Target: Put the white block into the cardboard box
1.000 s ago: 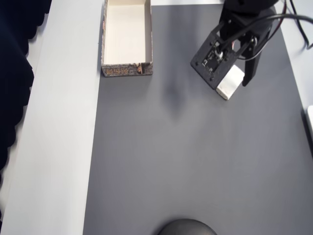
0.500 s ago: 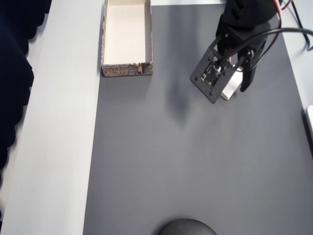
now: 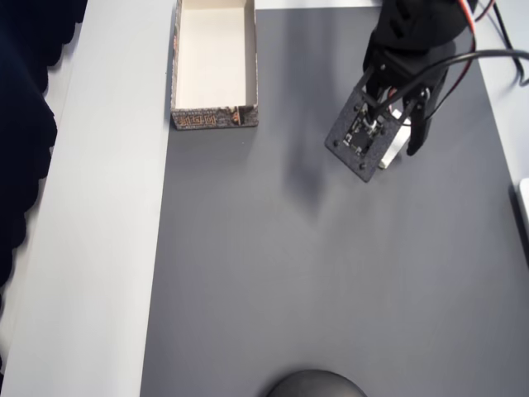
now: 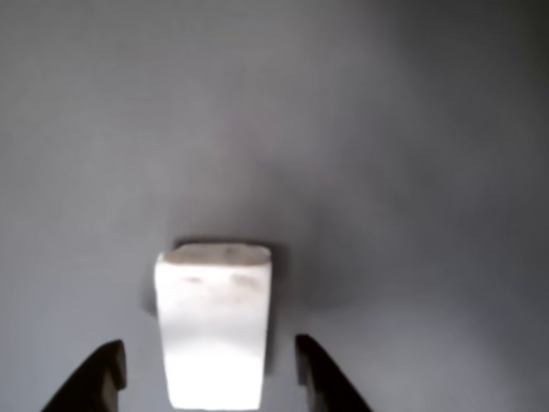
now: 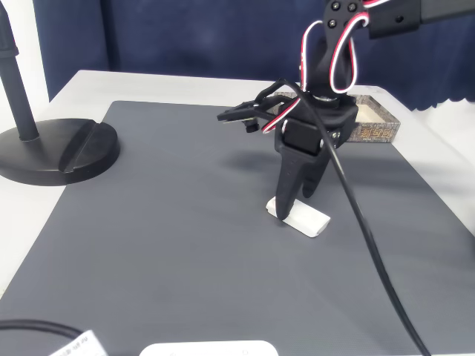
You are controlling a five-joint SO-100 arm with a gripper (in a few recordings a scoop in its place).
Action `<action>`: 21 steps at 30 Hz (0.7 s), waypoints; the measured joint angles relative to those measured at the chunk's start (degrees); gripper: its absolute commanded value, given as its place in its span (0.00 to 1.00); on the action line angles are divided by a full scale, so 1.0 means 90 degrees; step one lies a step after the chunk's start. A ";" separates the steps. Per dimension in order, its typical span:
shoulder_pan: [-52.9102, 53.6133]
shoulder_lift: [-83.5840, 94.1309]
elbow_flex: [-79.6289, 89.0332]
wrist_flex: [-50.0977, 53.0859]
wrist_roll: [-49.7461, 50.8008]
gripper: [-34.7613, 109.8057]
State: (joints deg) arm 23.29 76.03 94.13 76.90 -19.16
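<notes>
With the gripper [image 4: 206,378] spread open astride the white block [image 4: 214,330] on the grey mat [image 5: 171,222], lower squarely before closing, then carry it to the cardboard box [image 3: 213,62] far left.

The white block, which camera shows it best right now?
The wrist view: the white block lies unobstructed between the open gripper's fingers. The fixed view shows it partly behind a finger; overhead, the arm covers most of it.

White table [image 3: 99,248], grey mat [image 3: 331,289] on it; on mat: block [image 5: 300,216], box [image 3: 213,62] well apart.
</notes>
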 measured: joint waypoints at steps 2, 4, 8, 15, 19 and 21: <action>0.0000 0.0000 0.0000 0.0000 0.0078 0.43; -0.0039 -0.0088 0.0000 0.0000 0.0098 0.43; -0.0127 -0.0176 0.0000 -0.0146 0.0205 0.43; -0.0156 -0.0215 0.0000 -0.0273 0.0293 0.43; -0.0156 -0.0215 0.0000 -0.0273 0.0293 0.43; -0.0156 -0.0215 0.0000 -0.0273 0.0293 0.43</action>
State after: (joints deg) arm 21.88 74.09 94.13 74.44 -16.52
